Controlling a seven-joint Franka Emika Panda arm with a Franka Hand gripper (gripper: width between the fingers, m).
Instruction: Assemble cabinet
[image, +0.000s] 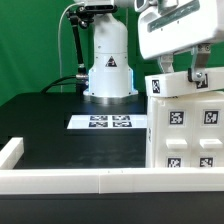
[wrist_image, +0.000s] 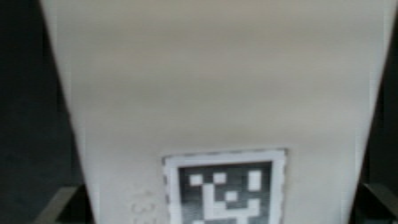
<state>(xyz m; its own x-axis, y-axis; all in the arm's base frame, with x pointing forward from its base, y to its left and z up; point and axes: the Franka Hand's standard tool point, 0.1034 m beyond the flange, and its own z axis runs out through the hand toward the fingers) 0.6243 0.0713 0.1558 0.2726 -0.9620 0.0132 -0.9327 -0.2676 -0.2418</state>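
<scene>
The cabinet (image: 185, 125) stands at the exterior view's right, near the front of the black counter (image: 50, 120), its tagged white faces turned toward the camera and its base just behind the low white border rail (image: 70, 180). The pincer (image: 183, 72) is directly above it, the two fingers (image: 167, 68) reaching down to the top edge, one on each side of a small tagged part there. They are actually pressing on that part, not only bracketing it; the wrist view is filled by a pale panel of the cabinet (wrist_image: 214, 90) with one marker low down, which suggests the fingers straddle that wall very closely. The marker board (image: 108, 122) lies flat in front of the robot's base, well apart from the work. The main risk, as I judge it, is a shallow hold so high on a tall block: if the fingers clamp only the rim, any sideways push or lift could tilt the cabinet or let it slip. A hard downward press could also skid the base against the rail, and the rail may jam any motion toward the front. The top part may be a loose piece, and a squeeze slightly off centre could cock it and keep it from seating squarely.
</scene>
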